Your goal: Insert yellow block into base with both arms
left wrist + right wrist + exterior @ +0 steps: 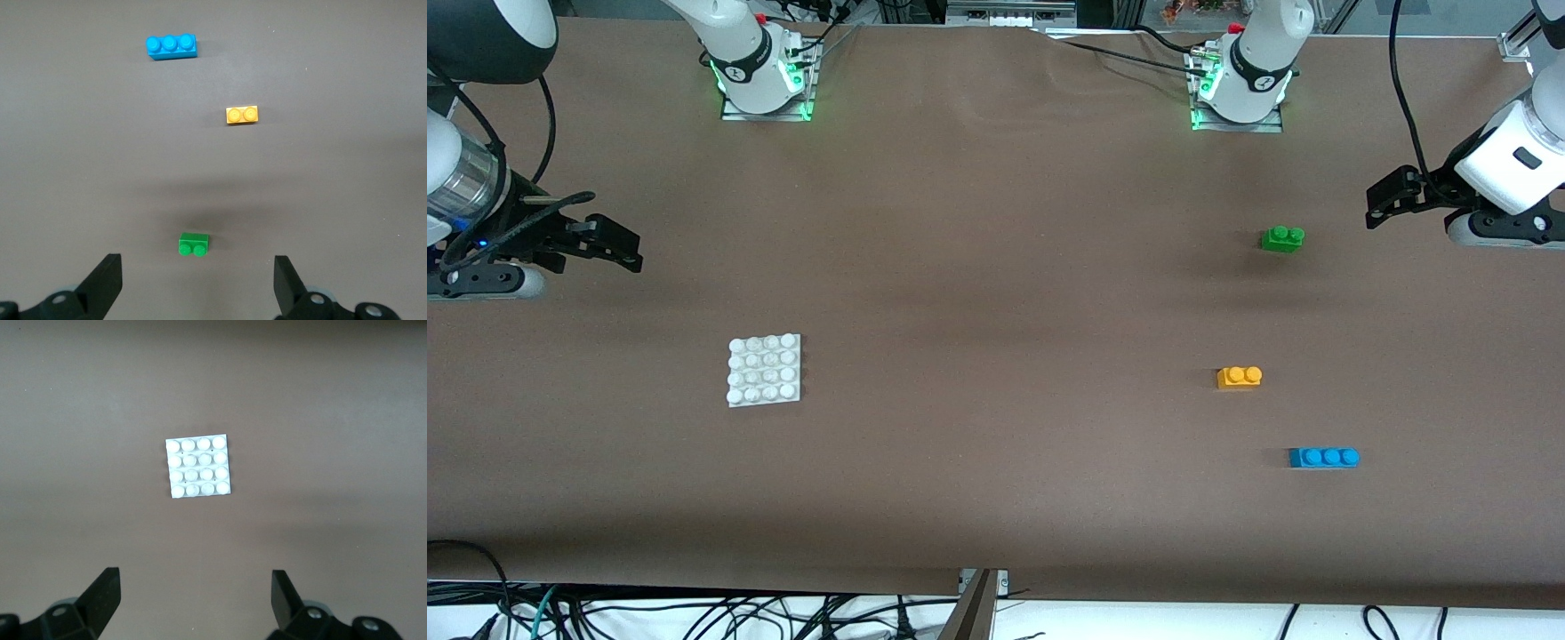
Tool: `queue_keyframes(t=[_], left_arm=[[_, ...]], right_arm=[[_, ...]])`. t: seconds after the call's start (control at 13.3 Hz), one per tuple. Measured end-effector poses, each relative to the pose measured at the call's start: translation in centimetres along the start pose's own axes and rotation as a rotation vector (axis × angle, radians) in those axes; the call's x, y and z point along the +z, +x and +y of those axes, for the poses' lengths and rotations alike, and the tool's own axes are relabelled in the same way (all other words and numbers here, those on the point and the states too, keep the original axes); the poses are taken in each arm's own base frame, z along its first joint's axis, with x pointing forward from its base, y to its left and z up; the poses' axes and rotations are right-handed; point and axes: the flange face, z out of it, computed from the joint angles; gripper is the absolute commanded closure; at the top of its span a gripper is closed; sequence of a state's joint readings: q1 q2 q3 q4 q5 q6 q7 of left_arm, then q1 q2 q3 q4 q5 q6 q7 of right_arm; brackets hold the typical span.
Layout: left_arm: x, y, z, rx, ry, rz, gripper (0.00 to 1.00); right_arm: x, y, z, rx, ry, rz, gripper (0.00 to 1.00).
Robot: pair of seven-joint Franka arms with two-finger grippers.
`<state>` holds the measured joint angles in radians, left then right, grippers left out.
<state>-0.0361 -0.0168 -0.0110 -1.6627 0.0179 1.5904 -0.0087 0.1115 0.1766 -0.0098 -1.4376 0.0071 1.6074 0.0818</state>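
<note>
The yellow block [1240, 377] lies on the brown table toward the left arm's end, studs up; it also shows in the left wrist view [242, 115]. The white base [764, 370] lies flat toward the right arm's end and shows in the right wrist view [198, 467]. My left gripper [1383, 203] is open and empty, over the table at the left arm's end beside the green brick; its wrist view shows the jaws wide apart [198, 267]. My right gripper [630, 249] [195, 583] is open and empty, over the table at the right arm's end, apart from the base.
A green two-stud brick [1282, 238] lies farther from the front camera than the yellow block [193, 245]. A blue three-stud brick [1323, 457] lies nearer to it [171, 46]. Cables hang below the table's front edge.
</note>
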Motion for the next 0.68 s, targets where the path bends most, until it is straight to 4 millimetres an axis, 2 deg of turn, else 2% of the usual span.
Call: queue_keyframes(t=[0.68], left_arm=[[0.0,0.0,-0.02,0.0,0.0,0.0,0.0]], right_arm=[[0.0,-0.01,-0.21,-0.02,0.001,0.0,0.0]])
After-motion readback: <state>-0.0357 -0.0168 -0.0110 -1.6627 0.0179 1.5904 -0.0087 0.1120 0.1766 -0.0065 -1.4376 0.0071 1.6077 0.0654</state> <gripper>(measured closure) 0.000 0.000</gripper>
